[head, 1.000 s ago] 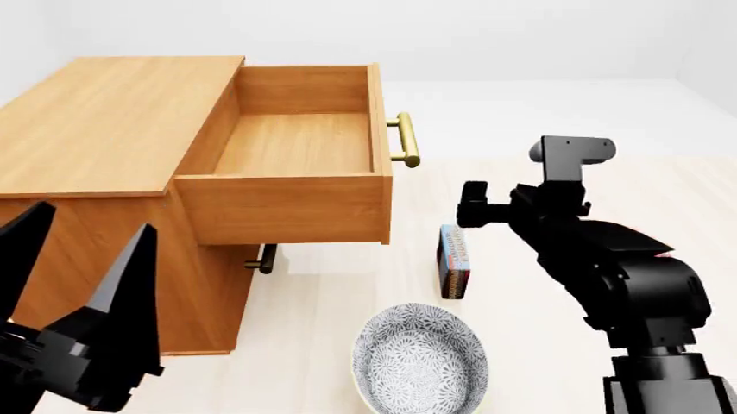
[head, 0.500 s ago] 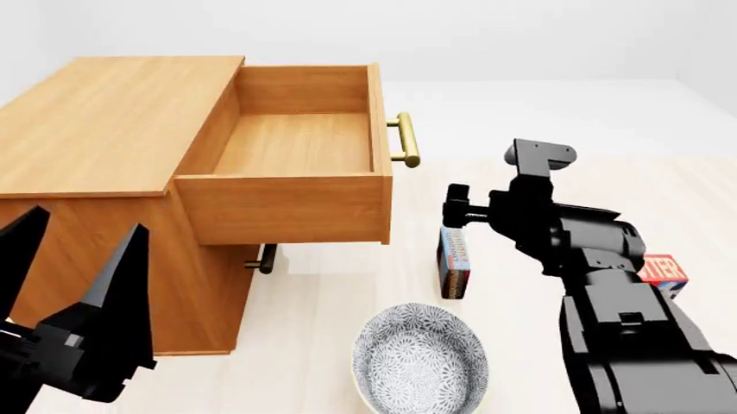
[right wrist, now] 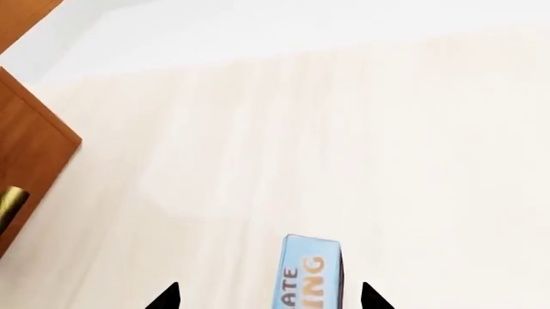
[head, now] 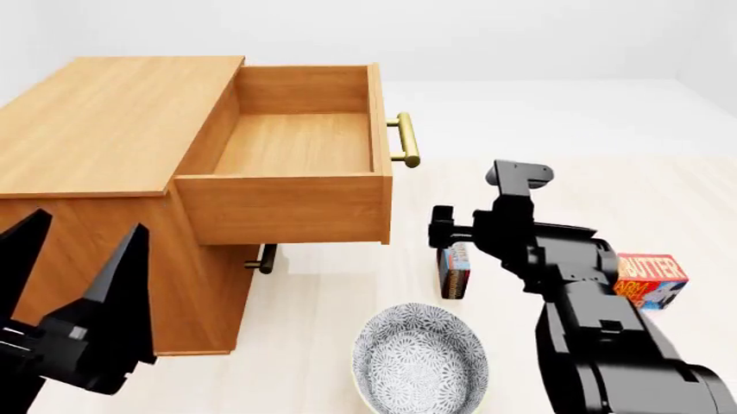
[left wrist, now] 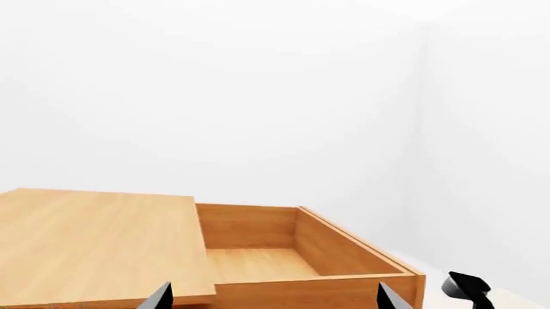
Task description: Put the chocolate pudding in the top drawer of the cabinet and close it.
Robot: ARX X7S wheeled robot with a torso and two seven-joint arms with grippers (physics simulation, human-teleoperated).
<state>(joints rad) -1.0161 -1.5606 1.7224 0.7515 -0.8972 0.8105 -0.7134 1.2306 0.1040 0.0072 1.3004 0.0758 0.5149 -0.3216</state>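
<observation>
The top drawer (head: 299,155) of the cabinet (head: 110,129) already stands pulled out, its wooden floor bare, so the opening step looks done. The chocolate pudding (head: 455,270) is not yet picked up: it stands on edge on the pale floor (head: 311,302) below and to the right of the drawer front, just beyond the patterned bowl (head: 420,358). A butter box (head: 651,280) lies farther right, apart from it.

The right claw (right wrist: 268,297) hangs over the pudding; in the right wrist view its two finger tips stand apart on either side of the carton's blue edge, with gaps showing on both sides, so it is open and holds nothing. The left claw (head: 75,285) waits low at the near left by the cabinet's side, fingers spread and empty.

As I judge it, nearly everything remains: closing on the carton, lifting it, setting it into the drawer, and pushing the drawer shut by its brass handle (head: 403,138).
</observation>
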